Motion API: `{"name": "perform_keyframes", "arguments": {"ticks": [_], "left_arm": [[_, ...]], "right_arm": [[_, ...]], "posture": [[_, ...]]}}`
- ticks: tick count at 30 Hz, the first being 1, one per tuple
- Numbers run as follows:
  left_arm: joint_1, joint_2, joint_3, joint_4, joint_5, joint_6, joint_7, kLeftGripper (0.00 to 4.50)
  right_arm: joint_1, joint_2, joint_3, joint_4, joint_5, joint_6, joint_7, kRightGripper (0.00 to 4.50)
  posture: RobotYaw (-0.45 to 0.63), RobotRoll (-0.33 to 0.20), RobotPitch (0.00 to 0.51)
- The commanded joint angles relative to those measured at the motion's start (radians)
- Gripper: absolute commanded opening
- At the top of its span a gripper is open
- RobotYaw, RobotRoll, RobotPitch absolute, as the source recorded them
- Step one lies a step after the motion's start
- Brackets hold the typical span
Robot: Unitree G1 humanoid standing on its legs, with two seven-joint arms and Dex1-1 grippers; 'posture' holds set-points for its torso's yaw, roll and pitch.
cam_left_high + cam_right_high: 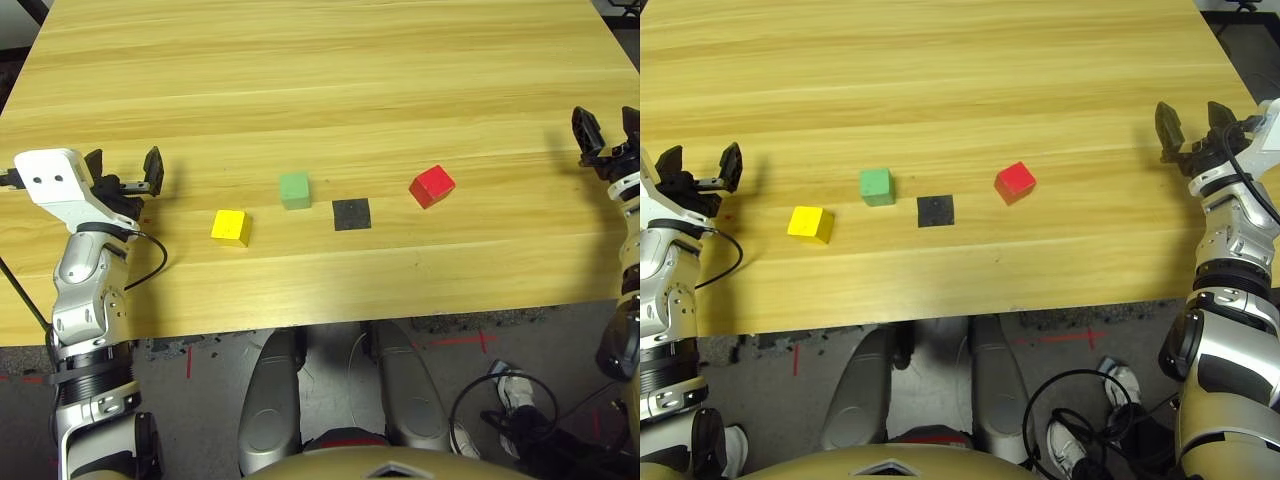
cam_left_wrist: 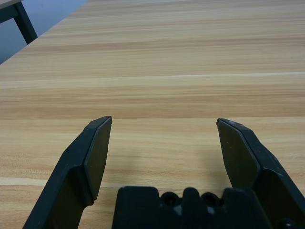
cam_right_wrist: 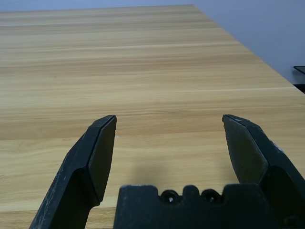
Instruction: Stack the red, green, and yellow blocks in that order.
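1. My left gripper (image 1: 125,172) hovers with its fingers spread and empty, at the table's (image 1: 320,80) left edge.
2. Yellow block (image 1: 230,227), green block (image 1: 295,190) and red block (image 1: 432,186) sit apart in a row; nothing is stacked yet.
3. My right gripper (image 1: 1188,128) is likewise spread and empty, at the right edge.

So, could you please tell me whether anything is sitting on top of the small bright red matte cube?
Nothing is: the small bright red matte cube has a bare top and rests alone on the light wooden table. Its underside, against the wood, is hidden.
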Motion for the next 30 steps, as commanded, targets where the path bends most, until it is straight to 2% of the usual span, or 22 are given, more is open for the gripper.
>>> {"name": "perform_keyframes", "arguments": {"ticks": [1, 4, 6, 9, 11, 15, 20, 25, 30], "left_arm": [[0.005, 0.065, 0.030, 0.003, -0.050, 0.031, -0.083, 4.48], [-0.076, 0.327, -0.002, 0.000, -0.211, 0.135, -0.490, 4.48], [-0.100, 0.416, -0.024, 0.025, -0.245, 0.148, -0.624, 4.48], [-0.214, 0.557, -0.109, 0.060, -0.269, 0.175, -0.846, 4.48], [-0.282, 0.600, -0.159, 0.087, -0.267, 0.191, -0.933, 4.48], [-0.395, 0.636, -0.277, 0.103, -0.248, 0.225, -1.085, 4.48], [-0.436, 0.637, -0.340, 0.093, -0.231, 0.257, -1.164, 4.48], [-0.443, 0.613, -0.371, 0.040, -0.223, 0.306, -1.152, 4.48], [-0.439, 0.607, -0.377, -0.013, -0.226, 0.350, -1.127, 4.48]], "right_arm": [[-0.009, -0.015, 0.030, -0.013, -0.013, 0.049, 0.065, 4.50], [-0.048, -0.084, 0.166, -0.168, 0.008, 0.244, 0.392, 4.50], [-0.037, -0.102, 0.211, -0.241, 0.021, 0.302, 0.505, 4.50], [-0.061, -0.183, 0.315, -0.339, 0.012, 0.394, 0.755, 4.50], [-0.097, -0.217, 0.369, -0.359, -0.004, 0.415, 0.868, 4.50], [-0.216, -0.321, 0.621, -0.347, 0.062, 0.359, 0.948, 4.50], [-0.384, -0.367, 0.954, -0.266, 0.121, 0.180, 0.948, 4.50], [-0.526, -0.307, 1.211, -0.160, 0.132, -0.025, 0.948, 4.50], [-0.619, -0.214, 1.345, -0.053, 0.139, -0.152, 0.948, 4.50]], "posture": [[0.12, -0.052, 0.343], [0.13, -0.059, 0.332], [0.12, -0.069, 0.334], [0.10, -0.075, 0.327], [0.10, -0.080, 0.327], [0.12, -0.078, 0.321], [0.14, -0.076, 0.314], [0.18, -0.071, 0.313], [0.23, -0.067, 0.312]]}}
